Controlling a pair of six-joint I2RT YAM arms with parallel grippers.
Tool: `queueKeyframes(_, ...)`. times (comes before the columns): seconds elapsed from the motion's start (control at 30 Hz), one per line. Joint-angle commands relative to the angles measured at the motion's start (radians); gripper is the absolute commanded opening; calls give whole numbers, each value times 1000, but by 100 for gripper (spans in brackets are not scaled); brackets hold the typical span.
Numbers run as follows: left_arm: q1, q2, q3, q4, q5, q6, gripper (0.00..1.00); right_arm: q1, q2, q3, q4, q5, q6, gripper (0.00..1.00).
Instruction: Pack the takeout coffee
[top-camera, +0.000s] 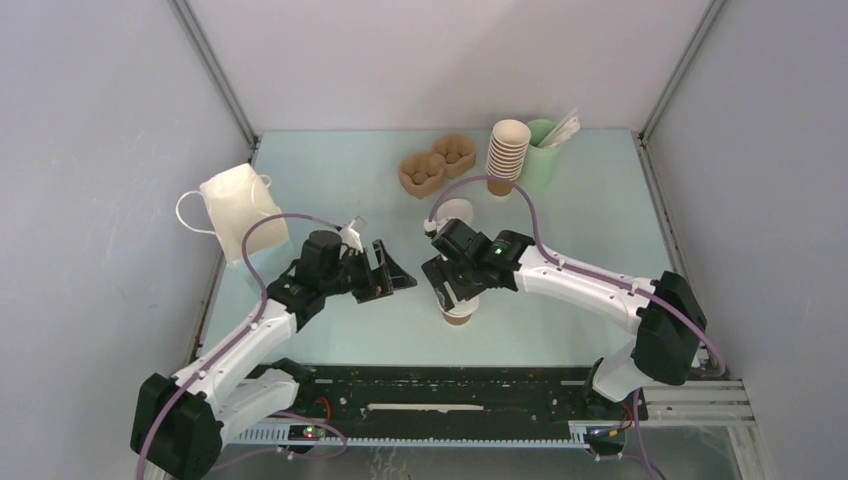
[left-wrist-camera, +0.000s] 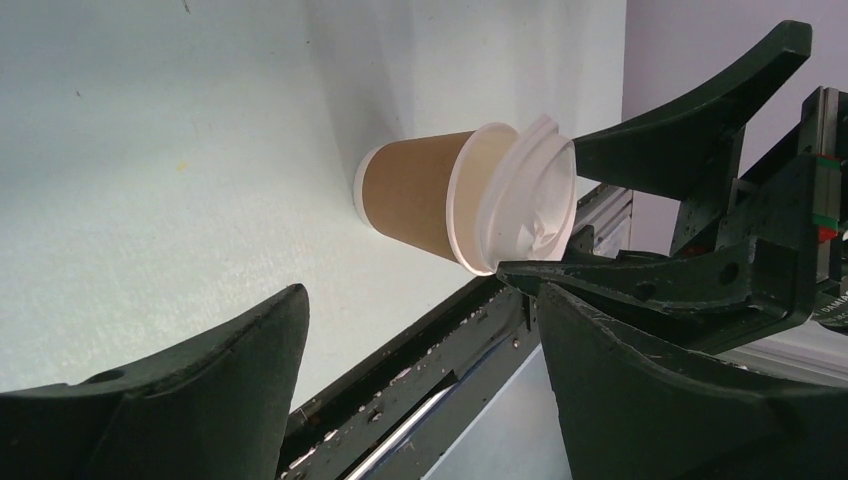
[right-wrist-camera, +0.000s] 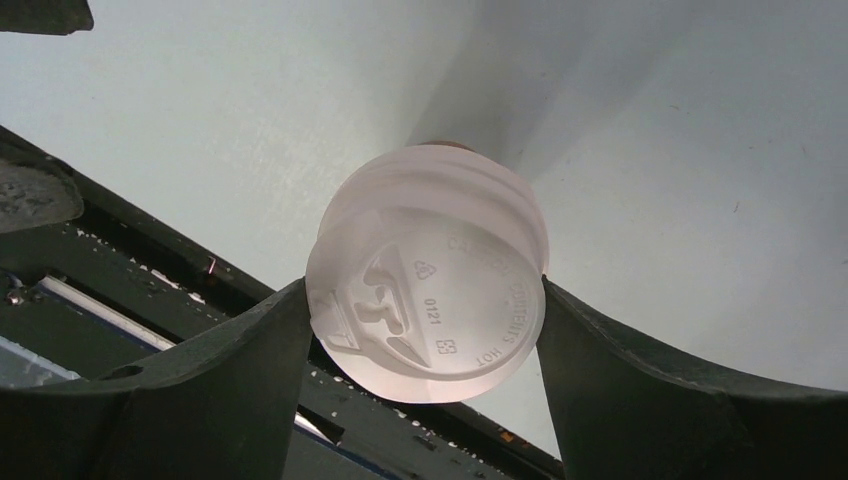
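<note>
Clamped right claw (top-camera: 457, 297) on lid (right-wrist-camera: 430, 290), tilted atop cup (left-wrist-camera: 415, 195) at lower centre of top view. Held left claw (top-camera: 395, 270) apart, just left of cup, not touching it.

Stack of lidless brown cups (top-camera: 507, 152) stands upright at far side of pale teal table (top-camera: 330, 175). Pale green cup (top-camera: 543, 158) holding white sticks (top-camera: 562, 127) just right of stack. Brown pulp cup carrier (top-camera: 437, 165) just left of stack. White round disc (top-camera: 457, 211) near stack, front-left. White handled paper bag (top-camera: 236, 207) well left of stack, at table edge
</note>
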Motion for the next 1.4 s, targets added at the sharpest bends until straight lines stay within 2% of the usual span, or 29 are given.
queueKeyframes(0.0,-3,-20,-17,29,-12,-11,89,10,-2,26,7,35,-18,85)
queueKeyframes(0.33,-4,-10,-6,21,-5,-1,89,17,-3,20,35,2,-15,87)
queueKeyframes(1.37,-6,-2,9,9,3,9,89,19,-6,17,-7,59,-14,94)
